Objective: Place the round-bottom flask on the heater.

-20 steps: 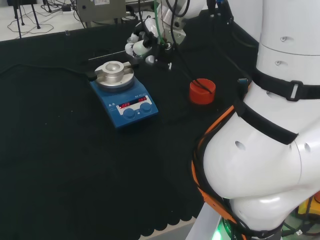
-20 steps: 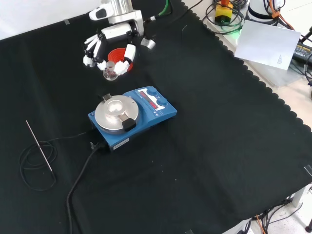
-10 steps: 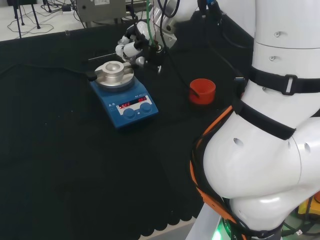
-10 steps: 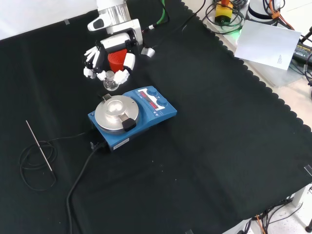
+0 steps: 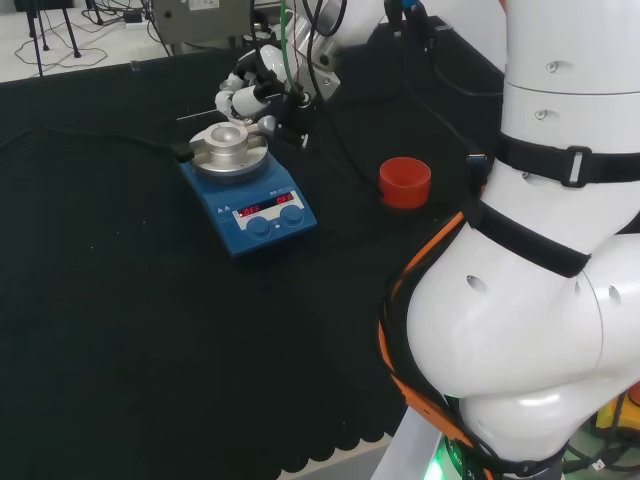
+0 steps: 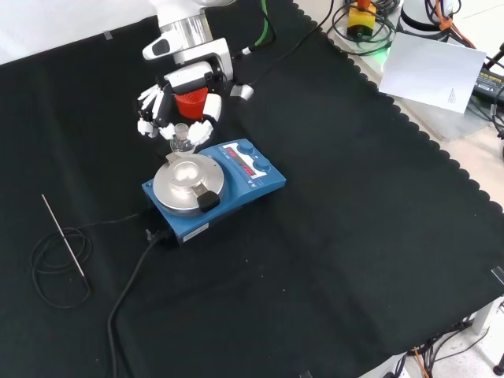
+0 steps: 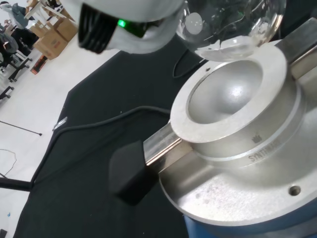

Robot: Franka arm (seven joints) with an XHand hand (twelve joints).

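One black-clothed bench (image 6: 354, 236) carries one heater (image 6: 211, 185), one red stand (image 5: 404, 182); hand (image 6: 179, 106) pinches one flask (image 6: 182, 142).

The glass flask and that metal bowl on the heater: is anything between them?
No. In the wrist view the flask hangs over the heater's bowl with only air between.

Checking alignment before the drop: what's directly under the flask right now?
In the wrist view the round-bottom flask, held in the hand, hangs above the far rim of the heater block's bowl, not seated. The bowl looks empty; the flask covers part of its rim.
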